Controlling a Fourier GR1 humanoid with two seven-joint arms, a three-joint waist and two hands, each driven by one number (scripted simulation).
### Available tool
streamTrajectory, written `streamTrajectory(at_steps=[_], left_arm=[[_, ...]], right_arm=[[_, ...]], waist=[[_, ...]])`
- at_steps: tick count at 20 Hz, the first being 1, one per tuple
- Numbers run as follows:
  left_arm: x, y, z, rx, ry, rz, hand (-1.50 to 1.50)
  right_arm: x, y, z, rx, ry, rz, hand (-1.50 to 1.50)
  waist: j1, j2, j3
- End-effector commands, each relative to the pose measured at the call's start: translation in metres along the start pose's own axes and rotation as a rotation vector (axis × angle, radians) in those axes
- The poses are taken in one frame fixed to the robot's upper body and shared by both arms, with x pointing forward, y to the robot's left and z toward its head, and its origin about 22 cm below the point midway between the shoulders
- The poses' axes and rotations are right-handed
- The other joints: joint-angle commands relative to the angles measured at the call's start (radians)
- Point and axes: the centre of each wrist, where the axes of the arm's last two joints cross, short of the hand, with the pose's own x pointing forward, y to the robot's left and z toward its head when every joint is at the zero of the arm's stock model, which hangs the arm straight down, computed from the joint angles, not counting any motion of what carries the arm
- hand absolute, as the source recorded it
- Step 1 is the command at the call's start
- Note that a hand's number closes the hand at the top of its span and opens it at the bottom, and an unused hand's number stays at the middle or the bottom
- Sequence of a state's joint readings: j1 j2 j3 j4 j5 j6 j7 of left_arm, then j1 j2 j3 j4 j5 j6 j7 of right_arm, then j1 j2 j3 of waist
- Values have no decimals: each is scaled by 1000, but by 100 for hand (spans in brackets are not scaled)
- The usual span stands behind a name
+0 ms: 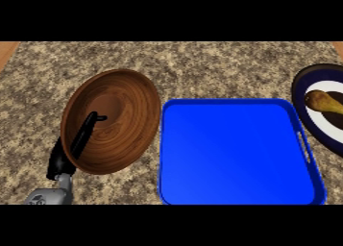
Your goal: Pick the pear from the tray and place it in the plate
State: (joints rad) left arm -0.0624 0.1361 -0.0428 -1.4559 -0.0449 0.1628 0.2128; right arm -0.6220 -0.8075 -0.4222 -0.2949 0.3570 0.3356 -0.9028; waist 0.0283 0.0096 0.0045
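Now | pear [328,103] on dark plate [299,96] | left hand [61,161] fingers [84,132] apparently straight

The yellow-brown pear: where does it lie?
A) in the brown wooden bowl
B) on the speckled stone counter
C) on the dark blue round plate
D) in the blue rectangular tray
C: the yellow-brown pear lies on the dark blue round plate with a white ring, right of the blue rectangular tray.

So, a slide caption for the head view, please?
Pear on the plate, right of the blue tray; left hand over wooden bowl.
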Motion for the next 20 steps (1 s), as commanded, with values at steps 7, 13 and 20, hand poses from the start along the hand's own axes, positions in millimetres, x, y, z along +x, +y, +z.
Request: streamTrajectory(at_steps=[7,13,20], left_arm=[[7,-10,9,-9,10,-4,0],[-5,0,9,-14,11,-17,0],[-1,2,-7,-13,-9,0,0]], right_arm=[[-8,-12,20,-1,-48,-21,-150],[-7,-21,25,-23,-26,4,-150],[-2,-41,35,-83,-8,36,-150]], waist=[[6,3,0],[10,5,1],[9,13,2]])
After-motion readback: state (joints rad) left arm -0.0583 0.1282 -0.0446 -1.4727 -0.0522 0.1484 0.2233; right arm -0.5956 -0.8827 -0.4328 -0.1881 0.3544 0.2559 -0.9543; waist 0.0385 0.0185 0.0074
